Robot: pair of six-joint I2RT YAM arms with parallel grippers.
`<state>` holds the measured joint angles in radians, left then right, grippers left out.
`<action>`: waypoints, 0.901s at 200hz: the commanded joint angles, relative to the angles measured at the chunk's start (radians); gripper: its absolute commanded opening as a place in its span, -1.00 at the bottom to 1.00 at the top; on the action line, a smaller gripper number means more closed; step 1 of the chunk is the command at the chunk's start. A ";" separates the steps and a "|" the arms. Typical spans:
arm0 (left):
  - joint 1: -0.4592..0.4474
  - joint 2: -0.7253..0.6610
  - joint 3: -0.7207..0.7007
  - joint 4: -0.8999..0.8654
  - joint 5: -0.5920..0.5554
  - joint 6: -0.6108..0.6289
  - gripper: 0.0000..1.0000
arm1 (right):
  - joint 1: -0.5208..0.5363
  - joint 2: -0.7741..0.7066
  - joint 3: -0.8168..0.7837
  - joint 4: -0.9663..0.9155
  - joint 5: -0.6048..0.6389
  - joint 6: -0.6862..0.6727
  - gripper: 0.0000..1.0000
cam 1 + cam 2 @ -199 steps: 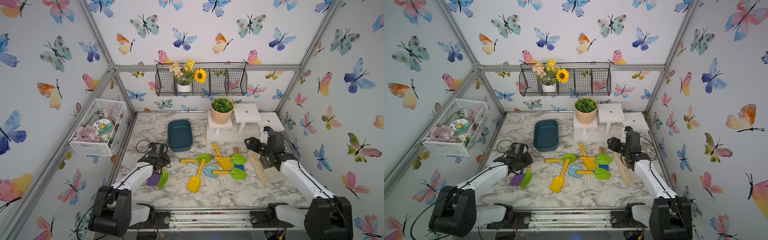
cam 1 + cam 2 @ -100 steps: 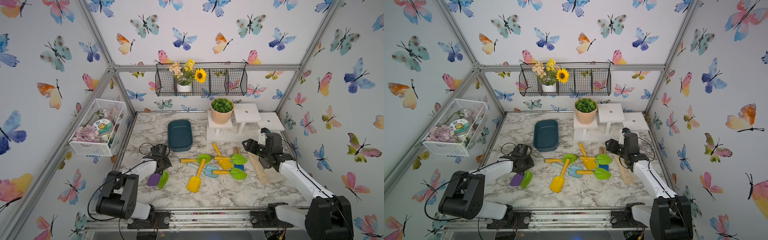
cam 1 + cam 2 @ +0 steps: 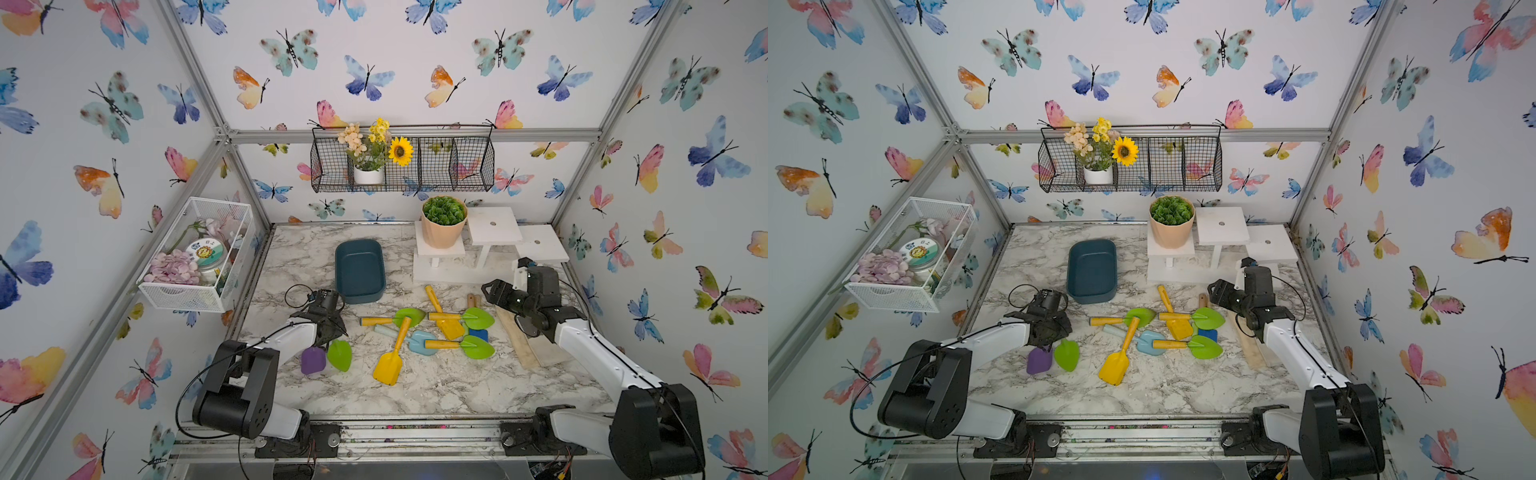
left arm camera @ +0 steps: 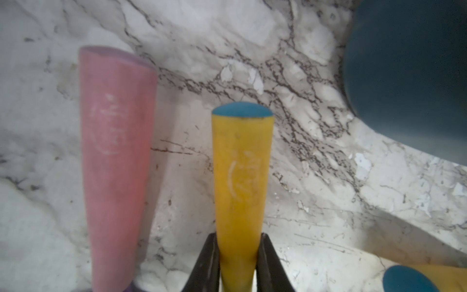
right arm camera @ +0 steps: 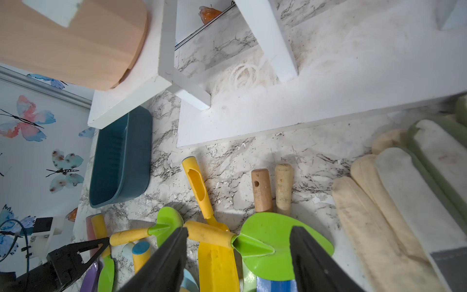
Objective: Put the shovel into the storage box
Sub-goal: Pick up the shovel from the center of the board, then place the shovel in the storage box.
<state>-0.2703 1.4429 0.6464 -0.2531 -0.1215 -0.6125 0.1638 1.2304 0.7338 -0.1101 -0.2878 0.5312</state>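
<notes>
Both top views show the dark teal storage box (image 3: 360, 270) (image 3: 1091, 272) standing empty at the back middle of the marble table. My left gripper (image 3: 330, 332) (image 4: 238, 237) is shut on the yellow handle (image 4: 242, 164) of a green-bladed shovel (image 3: 340, 354) (image 3: 1067, 354) lying front left of the box. A purple shovel (image 3: 313, 360) with a pink handle (image 4: 116, 151) lies right beside it. My right gripper (image 3: 490, 289) (image 5: 238, 228) hangs open over another green shovel (image 5: 280, 242) in the middle pile and holds nothing.
A pile of yellow (image 3: 388, 365), green (image 3: 476, 347) and light blue (image 3: 422, 343) shovels lies mid-table. White stands (image 3: 494, 226) and a potted plant (image 3: 444, 222) are at the back right. Gardening gloves (image 3: 523, 345) lie at the right. A white mesh basket (image 3: 195, 253) hangs on the left wall.
My left gripper has shut on the green shovel's yellow handle. The right arm has shifted slightly to the left, still open.
</notes>
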 commanded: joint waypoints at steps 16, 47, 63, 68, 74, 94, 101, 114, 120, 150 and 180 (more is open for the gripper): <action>-0.037 -0.028 0.037 -0.078 -0.060 0.027 -0.78 | 0.009 0.013 0.025 0.022 -0.007 0.006 0.38; -0.059 -0.069 0.090 -0.140 -0.056 0.039 -0.98 | 0.011 0.023 0.038 0.013 -0.007 -0.003 0.37; -0.066 -0.084 0.137 -0.174 -0.047 0.049 -1.00 | 0.011 0.029 0.049 0.000 -0.008 -0.014 0.37; -0.067 -0.085 0.155 -0.184 -0.046 0.053 -1.00 | 0.011 0.031 0.053 -0.004 -0.007 -0.018 0.38; -0.068 -0.087 0.178 -0.197 -0.043 0.058 -1.00 | 0.012 0.033 0.056 -0.008 -0.007 -0.022 0.38; -0.069 -0.073 0.269 -0.229 -0.023 0.083 -1.00 | 0.013 0.040 0.068 -0.024 -0.004 -0.032 0.38; -0.069 -0.062 0.306 -0.238 -0.017 0.093 -1.00 | 0.013 0.041 0.071 -0.025 -0.004 -0.034 0.37; -0.069 -0.031 0.383 -0.252 -0.015 0.107 -1.00 | 0.014 0.040 0.074 -0.027 -0.004 -0.033 0.38; -0.068 -0.012 0.423 -0.257 -0.015 0.113 -1.00 | 0.014 0.040 0.075 -0.029 -0.002 -0.032 0.38; -0.067 0.121 0.632 -0.269 -0.018 0.152 -1.00 | 0.019 0.029 0.074 -0.036 0.007 -0.028 0.38; -0.060 0.289 0.833 -0.287 -0.036 0.207 -1.00 | 0.022 0.003 0.057 -0.034 0.018 -0.013 0.37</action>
<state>-0.3351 1.6169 1.3544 -0.4973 -0.1383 -0.4744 0.1787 1.2602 0.7811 -0.1291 -0.2863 0.5129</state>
